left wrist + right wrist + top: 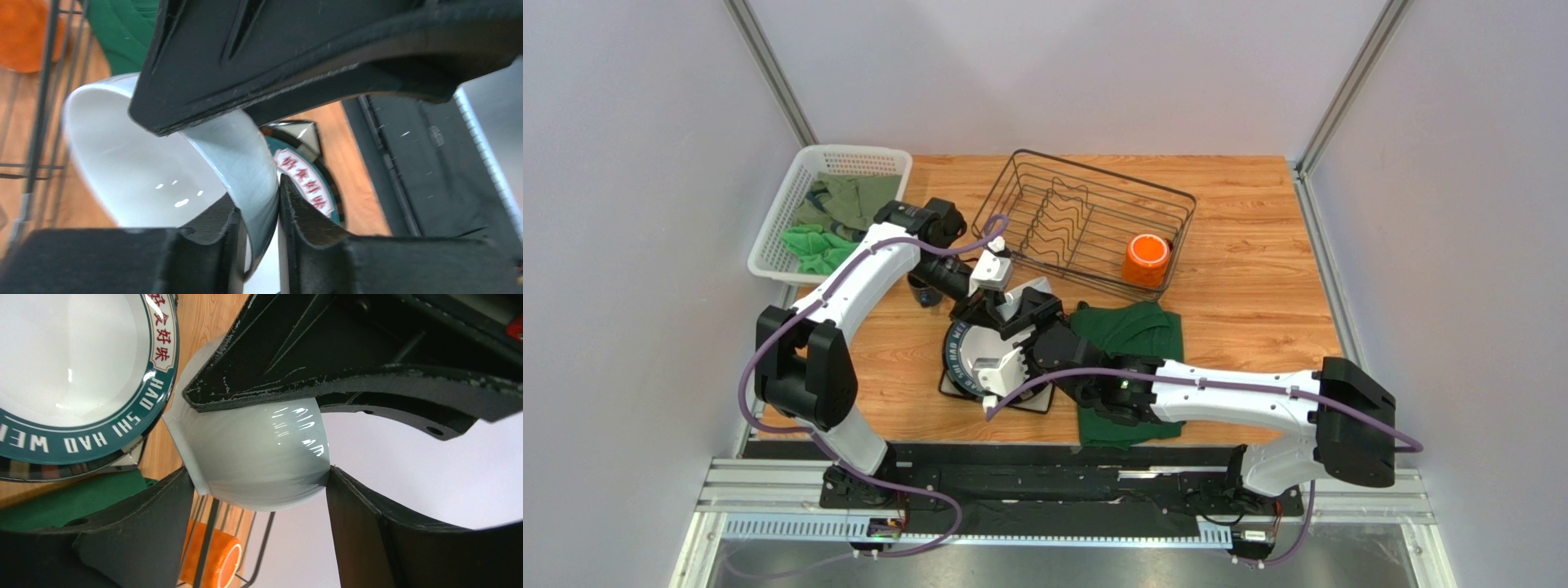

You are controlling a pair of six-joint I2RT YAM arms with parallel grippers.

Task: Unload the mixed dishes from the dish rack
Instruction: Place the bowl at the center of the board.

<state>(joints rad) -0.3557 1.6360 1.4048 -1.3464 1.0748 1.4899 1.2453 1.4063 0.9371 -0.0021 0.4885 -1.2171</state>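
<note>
We find the white bowl out of the dish rack, held in the air just above the stack of plates, with both claws on it at once. The right claw spans its round body from outside, one finger pressed to each side. The left claw pinches the wall at the rim, one finger inside and one outside, clamped on the china. We read that double hold as a handover: each arm grips a different part, so neither blocks the other and the bowl is never loose.

Below it the teal-rimmed round plate lies on top, a second dark rim shows under it, and a pale squared corner pokes out beneath, which we take for the square plate. We think they are stacked flat to save room on the table.

Counting: one bowl, two round plates, one square plate, and one orange mug standing alone in the rack. We cannot pick out the blue mug for certain. Further out lie one dark green cloth beside the stack and one white basket holding green rags.
</note>
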